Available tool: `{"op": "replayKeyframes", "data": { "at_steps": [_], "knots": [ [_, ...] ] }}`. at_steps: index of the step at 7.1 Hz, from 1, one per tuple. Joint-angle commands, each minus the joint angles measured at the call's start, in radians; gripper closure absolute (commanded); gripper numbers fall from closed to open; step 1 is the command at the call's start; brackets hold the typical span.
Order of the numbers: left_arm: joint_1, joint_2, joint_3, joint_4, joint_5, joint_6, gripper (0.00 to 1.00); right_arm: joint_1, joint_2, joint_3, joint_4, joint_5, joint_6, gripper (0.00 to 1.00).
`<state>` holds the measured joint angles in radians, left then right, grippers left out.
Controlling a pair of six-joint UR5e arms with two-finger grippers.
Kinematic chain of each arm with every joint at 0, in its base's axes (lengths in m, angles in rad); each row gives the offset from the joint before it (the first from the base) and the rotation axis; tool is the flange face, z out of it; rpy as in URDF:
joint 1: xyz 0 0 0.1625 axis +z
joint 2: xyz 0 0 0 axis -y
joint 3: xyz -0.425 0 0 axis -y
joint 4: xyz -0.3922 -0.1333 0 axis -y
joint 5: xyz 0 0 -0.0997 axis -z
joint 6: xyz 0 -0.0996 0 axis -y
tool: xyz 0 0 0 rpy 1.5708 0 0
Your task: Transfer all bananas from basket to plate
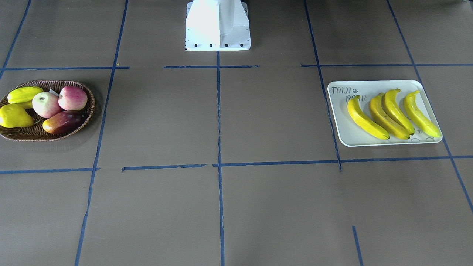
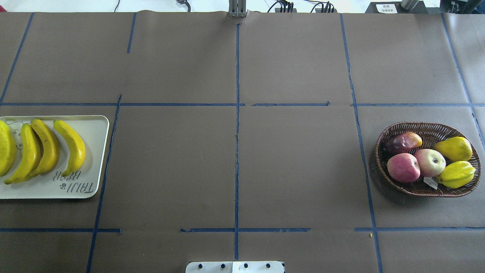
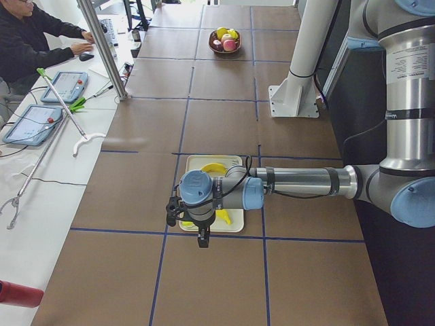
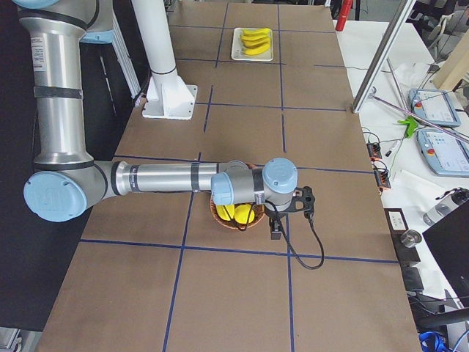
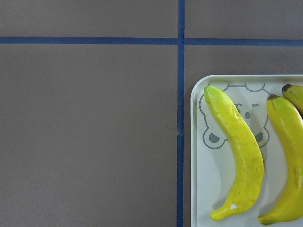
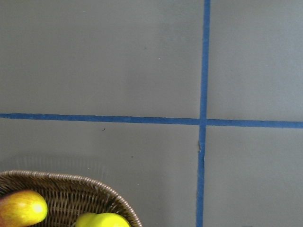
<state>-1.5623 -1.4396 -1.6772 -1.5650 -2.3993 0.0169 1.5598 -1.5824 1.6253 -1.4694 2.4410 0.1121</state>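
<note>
left gripper (image 3: pixel 202 239): nearest in the view from the robot's left end. it points straight down over the table at the plate's near end, on a forearm stretched out level. its fingers are too small to read here and show in no other view, so i cannot tell whether they are spread or pressed together.
plate (image 1: pixel 342 125): flat on the table, partly under the left wrist. "taiji bear" lettering sits at one corner and the bear drawing at the opposite one.
bananas (image 1: pixel 391 111): all four lie on the plate, side by side and curved the same way. the middle two touch; the outer two lie just beside them.
table (image 1: pixel 221 207): brown covering crossed by blue tape lines (image 1: pixel 218 111).
pedestal (image 1: pixel 218 26): white, bolted down at the robot's edge, between plate and basket.
basket (image 2: pixel 432 131): at the table's other end, well apart from the plate. it holds two red-and-cream apples (image 2: pixel 403 167) touching each other, a dark purple mango (image 2: pixel 402 142) with an orange end, a yellow pear (image 2: pixel 453 148) and a yellow star fruit (image 2: pixel 456 174).
right gripper (image 4: pixel 276 231): points down just beside the basket's rim on the operators' side, its wrist above the basket. it shows only in a side view, so whether its fingers are apart or together cannot be told.
operator (image 3: pixel 34 41): dark jacket, seated at the white bench beside the table.
</note>
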Motion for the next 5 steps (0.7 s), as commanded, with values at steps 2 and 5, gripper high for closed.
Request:
{"op": "replayKeyframes", "data": {
  "at_steps": [2, 5],
  "knots": [
    [0.001, -0.001, -0.003, -0.003, -0.009, 0.000, 0.00, 0.086, -0.074, -0.004, -0.005, 0.033, -0.002, 0.00],
    [0.001, -0.005, 0.002, -0.009, -0.008, 0.000, 0.00, 0.095, -0.076, 0.004, -0.023, 0.033, -0.002, 0.00]
  ]
}}
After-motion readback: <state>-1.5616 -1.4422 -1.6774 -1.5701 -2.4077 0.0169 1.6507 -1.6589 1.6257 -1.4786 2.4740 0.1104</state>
